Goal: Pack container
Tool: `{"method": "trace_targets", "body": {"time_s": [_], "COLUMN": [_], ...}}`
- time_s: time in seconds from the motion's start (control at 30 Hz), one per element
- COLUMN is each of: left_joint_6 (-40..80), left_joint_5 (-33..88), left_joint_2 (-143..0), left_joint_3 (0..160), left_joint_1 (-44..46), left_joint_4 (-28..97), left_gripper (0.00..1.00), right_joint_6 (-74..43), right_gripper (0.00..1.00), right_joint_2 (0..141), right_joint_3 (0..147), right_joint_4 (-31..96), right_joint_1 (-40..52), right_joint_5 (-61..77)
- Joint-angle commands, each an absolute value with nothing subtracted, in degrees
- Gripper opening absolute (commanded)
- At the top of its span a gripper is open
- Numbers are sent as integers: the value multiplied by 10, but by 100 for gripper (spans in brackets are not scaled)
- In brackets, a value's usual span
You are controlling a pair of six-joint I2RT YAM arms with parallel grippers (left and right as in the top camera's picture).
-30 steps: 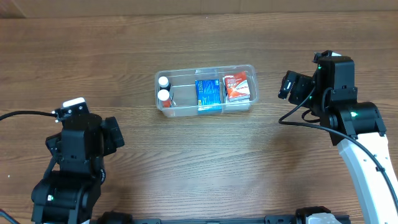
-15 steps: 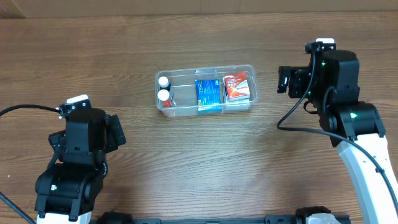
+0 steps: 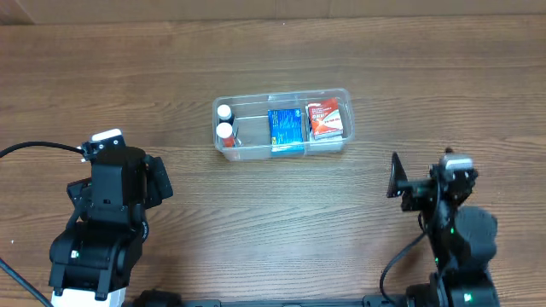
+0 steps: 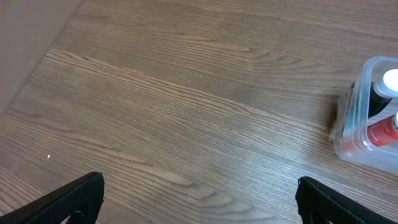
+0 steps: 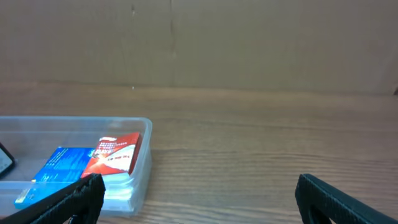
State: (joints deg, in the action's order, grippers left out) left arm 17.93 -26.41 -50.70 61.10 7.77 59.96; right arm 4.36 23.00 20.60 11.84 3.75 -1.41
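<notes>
The container (image 3: 252, 130) looks packed, I think: two bottles (image 3: 224, 112), a blue box (image 3: 287, 128) and a red box (image 3: 328, 119) sit inside. It lies between the left gripper (image 4: 199, 193) and the right gripper (image 5: 199, 186). Both are wide open and hold nothing.

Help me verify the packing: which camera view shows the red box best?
Overhead: the red box lies fully visible at the right end of the container, beside the blue box. Right wrist shows it only obliquely, low, behind the container's wall. Left wrist misses it.
</notes>
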Motion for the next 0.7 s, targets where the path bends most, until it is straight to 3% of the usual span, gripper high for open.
{"method": "trace_targets", "body": {"time_s": [0.0,0.17,0.33,0.57,0.67], "left_joint_6": [189,189,189,189,189], "left_joint_5": [-274,-274,-274,-274,-274], "left_joint_2": [-506,-506,-506,-506,-506], "left_joint_3": [607,607,607,607,607], "left_joint_1": [75,75,75,75,75], "left_joint_4": [598,598,598,598,598], "left_gripper": [100,100,100,100,100], "right_joint_6": [65,136,135,133,120], "right_gripper": [100,100,100,100,100], "right_joint_2": [159,90,3,2,2], "right_joint_3": [164,128,80,10,4], "right_joint_4": [109,107,97,16,49], "right_joint_1": [27,24,24,24,22], "right_joint_5": [-14,-14,-14,3,10]}}
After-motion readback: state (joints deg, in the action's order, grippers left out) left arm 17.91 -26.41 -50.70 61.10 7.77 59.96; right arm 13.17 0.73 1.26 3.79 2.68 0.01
